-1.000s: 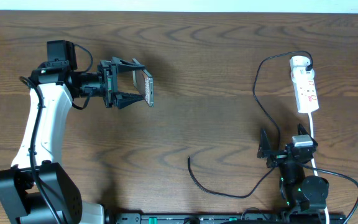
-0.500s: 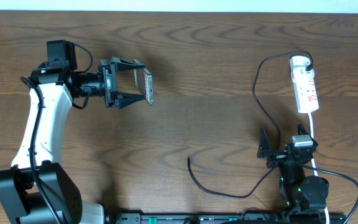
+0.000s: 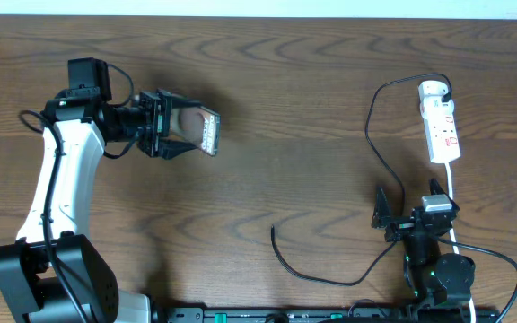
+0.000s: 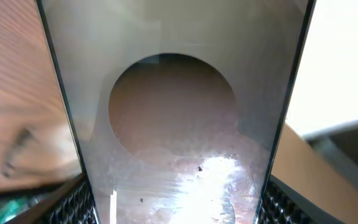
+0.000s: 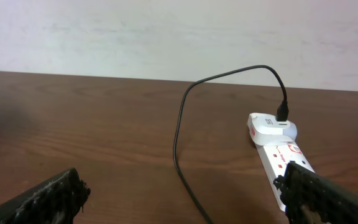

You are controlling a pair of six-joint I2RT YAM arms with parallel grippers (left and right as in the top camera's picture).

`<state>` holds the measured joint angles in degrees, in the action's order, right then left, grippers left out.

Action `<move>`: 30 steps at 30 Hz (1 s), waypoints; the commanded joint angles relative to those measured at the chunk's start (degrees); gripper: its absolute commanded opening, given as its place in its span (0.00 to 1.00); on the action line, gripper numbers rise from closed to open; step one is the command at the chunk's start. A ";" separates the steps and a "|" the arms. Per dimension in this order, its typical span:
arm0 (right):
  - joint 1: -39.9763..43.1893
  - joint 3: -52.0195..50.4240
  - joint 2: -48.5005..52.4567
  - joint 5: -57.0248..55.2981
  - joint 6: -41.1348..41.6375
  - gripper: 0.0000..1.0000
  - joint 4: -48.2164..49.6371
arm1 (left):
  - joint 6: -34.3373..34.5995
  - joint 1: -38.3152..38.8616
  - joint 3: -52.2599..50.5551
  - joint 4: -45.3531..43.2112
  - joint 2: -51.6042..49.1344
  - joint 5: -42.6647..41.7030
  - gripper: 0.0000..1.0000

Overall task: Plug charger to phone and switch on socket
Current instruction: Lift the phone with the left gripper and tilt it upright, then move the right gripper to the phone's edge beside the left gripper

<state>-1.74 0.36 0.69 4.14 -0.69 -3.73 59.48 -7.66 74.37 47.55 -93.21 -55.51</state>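
Observation:
My left gripper (image 3: 189,133) is shut on the phone (image 3: 197,132) and holds it above the table at the upper left, its brown glossy face turned up towards the overhead camera. In the left wrist view the phone (image 4: 176,112) fills the space between my fingers. The charger cable (image 3: 380,152) runs from its black plug in the socket's top end down to a loose plug tip (image 3: 273,230) lying on the table. The white socket (image 3: 441,122) lies at the far right; it also shows in the right wrist view (image 5: 278,149). My right gripper (image 3: 409,215) is open and empty, below the socket.
The socket's white cord (image 3: 453,193) runs down past my right gripper. The table's far edge meets a pale wall (image 5: 166,37). Thick black arm cables (image 3: 496,260) loop at the lower right.
My left gripper has rotated with the phone, which stood edge-on before and now shows its broad brown face. The right arm and cable have not moved.

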 commanded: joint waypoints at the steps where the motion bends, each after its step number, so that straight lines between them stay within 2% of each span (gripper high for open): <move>1: -0.28 -0.04 -0.37 0.31 -0.68 0.99 -0.26 | -0.90 0.09 -1.14 0.20 1.49 12.79 0.07; 5: -0.28 -0.04 -0.37 0.52 -0.66 0.99 -0.17 | -0.87 0.09 -1.84 1.14 1.46 18.75 0.07; 9: -0.28 -0.04 -0.37 0.85 -0.04 0.99 0.83 | -0.90 0.09 -1.84 1.51 1.38 18.69 0.07; 19: -0.22 3.21 2.93 8.48 13.53 0.99 3.78 | 0.68 0.13 -1.84 1.40 1.38 18.27 0.07; 24: -0.17 14.45 17.59 14.78 13.81 0.99 3.41 | 0.94 0.13 -1.84 -0.35 1.38 13.90 0.07; 27: -0.17 24.81 32.81 22.58 13.92 0.99 1.46 | 1.77 0.13 -1.84 -0.33 1.38 13.99 0.07; 30: -0.20 37.46 50.25 35.71 13.92 0.99 -3.61 | 1.75 0.13 -1.84 -0.28 1.38 14.01 0.07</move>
<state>-1.74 29.47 39.03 25.06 11.99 -4.91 60.62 -7.62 72.25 47.37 -93.21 -39.38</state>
